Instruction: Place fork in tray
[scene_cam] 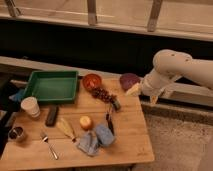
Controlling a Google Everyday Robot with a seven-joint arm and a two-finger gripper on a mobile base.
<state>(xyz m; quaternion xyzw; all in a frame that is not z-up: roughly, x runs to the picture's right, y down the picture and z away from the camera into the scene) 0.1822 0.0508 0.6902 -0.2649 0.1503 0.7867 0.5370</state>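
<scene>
Hanging high over the far right edge of the wooden table (131, 134), the gripper (112, 113) shows only as a dark shape beyond the white arm (170, 67) that reaches in from the right; whether it is open or closed, or has hold of anything, I cannot tell. An orange fruit (86, 121) lies well left of it, and a blue cloth (98, 138) on its near side. The fork (49, 146) lies flat, well apart at the near left. The green tray (52, 86) sits at the far left, with a red bowl (92, 81) beside it.
</scene>
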